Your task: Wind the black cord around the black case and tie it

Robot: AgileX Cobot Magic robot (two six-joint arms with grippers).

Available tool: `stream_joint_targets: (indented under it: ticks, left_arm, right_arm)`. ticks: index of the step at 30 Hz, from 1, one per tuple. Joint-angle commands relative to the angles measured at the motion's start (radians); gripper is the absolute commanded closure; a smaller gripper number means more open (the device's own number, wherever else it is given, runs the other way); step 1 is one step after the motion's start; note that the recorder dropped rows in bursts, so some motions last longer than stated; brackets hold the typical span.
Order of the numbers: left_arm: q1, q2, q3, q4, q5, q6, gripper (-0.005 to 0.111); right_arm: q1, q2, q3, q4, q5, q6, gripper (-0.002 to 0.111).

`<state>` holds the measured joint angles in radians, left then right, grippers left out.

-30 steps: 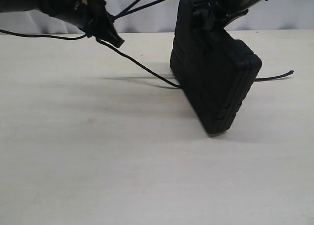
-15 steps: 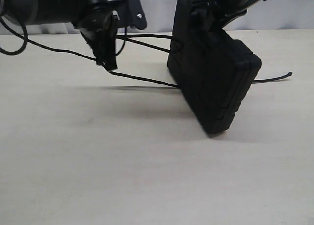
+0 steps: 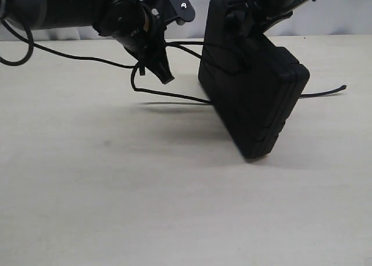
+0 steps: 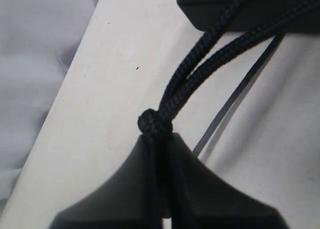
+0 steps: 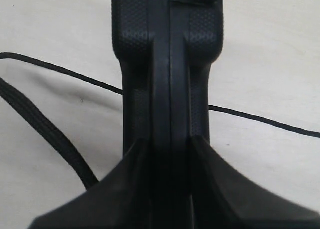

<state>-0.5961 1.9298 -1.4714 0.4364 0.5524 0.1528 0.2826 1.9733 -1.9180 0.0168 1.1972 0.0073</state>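
The black case (image 3: 256,97) is held tilted right of centre, one corner seemingly on the bench (image 3: 116,190). Its upper edge is pinched by the right tool (image 5: 170,141), probably so that the black cord (image 3: 174,94) can be passed around it. The left tool (image 4: 160,141) is pressed together on a small knot, just left of the case. The cord is thin and braided, doubled by the knot, with one end trailing right.

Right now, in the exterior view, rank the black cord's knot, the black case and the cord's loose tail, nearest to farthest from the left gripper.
1. Black cord's knot: at the jaws of the left gripper.
2. Black case: right of the gripper, tilted.
3. Cord's loose tail: far right, past the case.
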Motion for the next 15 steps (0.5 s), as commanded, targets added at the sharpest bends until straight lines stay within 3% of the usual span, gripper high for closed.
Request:
stream_joint_targets:
  ticks: [1, 6, 15]
  left_arm:
    - [0.06, -0.029, -0.008, -0.136, -0.034, -0.027, 0.107]
    - [0.072, -0.022, -0.008, -0.186, -0.01, 0.029, 0.107]
    - [0.026, 0.01, -0.008, -0.242, -0.014, 0.079, 0.107]
  right_arm:
    - [-0.001, 0.001, 0.013, 0.005, 0.024, -0.007, 0.104]
    - [-0.001, 0.002, 0.013, 0.005, 0.024, -0.007, 0.104]
    - [-0.001, 0.002, 0.013, 0.029, 0.024, -0.007, 0.104]
